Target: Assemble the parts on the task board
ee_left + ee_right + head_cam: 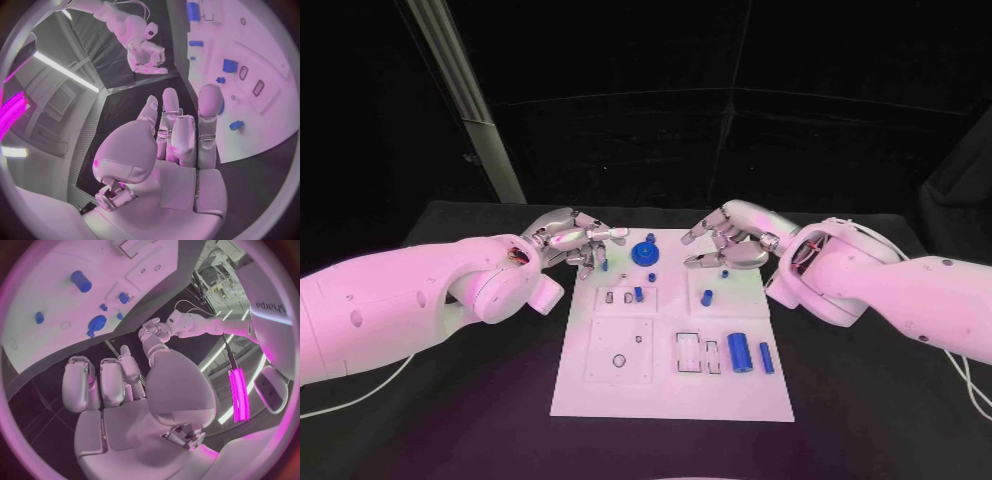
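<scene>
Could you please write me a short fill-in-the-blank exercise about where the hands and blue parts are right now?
1. Both hands hover near the task board's ____ edge.
2. The left hand holds ____.
3. The round blue gear lies between the two ____.
4. The two blue cylinders lie on the board's ____ side, as the head view shows it.

Missing words: far; nothing; hands; right

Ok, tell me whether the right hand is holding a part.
No: the right hand holds nothing, its fingers apart above the task board.
</scene>
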Available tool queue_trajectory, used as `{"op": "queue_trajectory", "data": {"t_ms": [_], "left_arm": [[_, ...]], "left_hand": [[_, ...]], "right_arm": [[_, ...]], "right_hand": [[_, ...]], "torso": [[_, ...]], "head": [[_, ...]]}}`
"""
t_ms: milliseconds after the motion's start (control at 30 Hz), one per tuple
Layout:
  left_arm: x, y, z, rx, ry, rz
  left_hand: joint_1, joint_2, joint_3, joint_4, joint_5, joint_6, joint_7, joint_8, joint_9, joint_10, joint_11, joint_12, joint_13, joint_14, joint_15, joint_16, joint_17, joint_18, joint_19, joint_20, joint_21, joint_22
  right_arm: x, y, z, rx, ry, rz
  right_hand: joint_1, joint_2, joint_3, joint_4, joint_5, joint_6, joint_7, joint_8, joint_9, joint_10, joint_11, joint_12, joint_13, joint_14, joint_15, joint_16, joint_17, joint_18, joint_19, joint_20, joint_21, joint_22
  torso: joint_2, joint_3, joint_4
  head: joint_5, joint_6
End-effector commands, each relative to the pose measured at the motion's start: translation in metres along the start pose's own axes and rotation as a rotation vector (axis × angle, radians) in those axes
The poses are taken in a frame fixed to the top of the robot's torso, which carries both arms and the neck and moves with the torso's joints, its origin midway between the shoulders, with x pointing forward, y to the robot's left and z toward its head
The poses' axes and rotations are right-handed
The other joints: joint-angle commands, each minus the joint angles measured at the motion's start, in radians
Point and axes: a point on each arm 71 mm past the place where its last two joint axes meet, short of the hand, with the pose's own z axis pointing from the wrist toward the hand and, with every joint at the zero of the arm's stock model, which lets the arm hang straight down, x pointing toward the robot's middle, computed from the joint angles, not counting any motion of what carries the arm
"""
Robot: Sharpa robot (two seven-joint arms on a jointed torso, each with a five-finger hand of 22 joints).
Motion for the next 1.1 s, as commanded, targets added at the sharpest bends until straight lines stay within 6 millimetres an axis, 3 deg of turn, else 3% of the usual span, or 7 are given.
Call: {"op": "queue_trajectory", "data": {"t_ms": [33, 100, 133, 267, 367, 667, 1100], "left_arm": [[0.007, 0.009, 0.003, -0.265, 0.123, 0.264], [0.008, 0.007, 0.005, -0.305, 0.144, 0.316], [0.009, 0.005, 0.007, -0.335, 0.156, 0.357], [0.011, -0.005, 0.017, -0.426, 0.172, 0.501], [0.014, -0.011, 0.025, -0.473, 0.18, 0.571], [0.034, -0.016, 0.049, -0.556, 0.188, 0.695], [0.047, -0.021, 0.068, -0.584, 0.2, 0.755]], "left_hand": [[-0.043, 0.01, -0.016, 0.05, -0.002, -0.005, -0.005, 0.032, 0.062, 0.007, -0.002, 0.207, 0.225, 0.071, -0.008, 0.101, 0.114, -0.028, 0.023, -0.007, 0.123, 0.158], [-0.036, -0.011, -0.035, 0.073, 0.0, -0.046, -0.015, 0.072, 0.16, -0.02, -0.008, 0.313, 0.35, 0.069, -0.021, 0.138, 0.153, -0.038, 0.027, -0.008, 0.201, 0.241], [-0.039, 0.015, -0.032, 0.099, 0.006, -0.065, -0.013, 0.09, 0.207, -0.05, 0.004, 0.328, 0.383, 0.06, -0.013, 0.136, 0.155, -0.039, 0.016, -0.011, 0.221, 0.269], [-0.027, 0.023, -0.058, 0.127, 0.0, -0.109, -0.005, 0.118, 0.31, -0.108, 0.002, 0.275, 0.369, 0.037, -0.002, 0.07, 0.084, -0.021, -0.04, -0.004, 0.186, 0.202], [-0.022, 0.028, -0.074, 0.145, 0.001, -0.128, -0.004, 0.128, 0.367, -0.113, 0.003, 0.284, 0.398, 0.05, -0.004, 0.1, 0.12, -0.034, -0.007, -0.001, 0.243, 0.289], [-0.024, 0.032, -0.142, 0.221, -0.003, -0.138, -0.028, 0.21, 0.567, -0.023, -0.016, 0.506, 0.629, 0.086, -0.02, 0.23, 0.27, -0.076, 0.078, -0.012, 0.402, 0.539], [-0.028, 0.029, -0.178, 0.267, -0.002, -0.148, -0.032, 0.233, 0.65, -0.01, -0.021, 0.54, 0.673, 0.091, -0.022, 0.251, 0.295, -0.085, 0.093, -0.016, 0.433, 0.593]], "right_arm": [[-0.01, -0.002, -0.004, -0.004, 0.018, 0.222], [-0.015, -0.006, -0.006, 0.009, 0.006, 0.238], [-0.019, -0.009, -0.007, 0.019, -0.004, 0.249], [-0.029, -0.018, -0.008, 0.051, -0.03, 0.272], [-0.032, -0.022, -0.008, 0.066, -0.041, 0.277], [-0.036, -0.028, -0.007, 0.094, -0.055, 0.261], [-0.037, -0.032, -0.007, 0.115, -0.063, 0.244]], "right_hand": [[0.001, 0.01, -0.002, -0.007, 0.004, 0.009, 0.001, -0.003, 0.0, -0.004, 0.001, -0.003, -0.002, 0.007, -0.003, -0.004, -0.002, 0.011, -0.006, 0.0, -0.004, -0.002], [0.0, 0.012, -0.002, -0.008, 0.005, 0.01, 0.001, -0.003, 0.0, -0.004, 0.001, -0.004, -0.004, 0.008, -0.003, -0.006, -0.003, 0.011, -0.005, -0.001, -0.005, -0.004], [-0.001, 0.012, -0.002, -0.008, 0.006, 0.011, 0.0, -0.003, 0.0, -0.003, 0.001, -0.004, -0.004, 0.008, -0.003, -0.007, -0.003, 0.011, -0.006, -0.001, -0.006, -0.005], [-0.005, 0.012, -0.004, -0.009, 0.008, 0.012, 0.0, -0.003, 0.0, -0.001, 0.0, -0.003, -0.004, 0.008, -0.003, -0.01, -0.006, 0.011, -0.006, -0.001, -0.009, -0.008], [-0.006, 0.012, -0.005, -0.01, 0.011, 0.014, 0.0, -0.003, 0.0, 0.0, 0.0, -0.003, -0.004, 0.009, -0.004, -0.012, -0.007, 0.012, -0.006, -0.001, -0.011, -0.01], [-0.007, 0.013, -0.005, -0.014, 0.018, 0.015, -0.001, -0.003, 0.0, 0.002, -0.001, -0.002, -0.006, 0.01, -0.004, -0.016, -0.009, 0.012, -0.005, -0.002, -0.013, -0.011], [-0.009, 0.013, -0.006, -0.015, 0.022, 0.017, -0.002, -0.003, 0.0, 0.004, -0.002, -0.002, -0.007, 0.011, -0.005, -0.017, -0.009, 0.012, -0.005, -0.003, -0.014, -0.012]], "torso": [[-0.018, 0.0027, -0.0001], [-0.022, 0.0036, 0.0005], [-0.025, 0.0044, 0.0005], [-0.035, 0.0073, 0.0013], [-0.04, 0.0093, 0.0031], [-0.047, 0.0122, 0.0026], [-0.044, 0.0108, 0.0042]], "head": [[0.004, -0.006], [0.005, -0.008], [0.006, -0.01], [0.011, -0.016], [0.011, -0.017], [0.019, -0.022], [0.02, -0.026]]}}
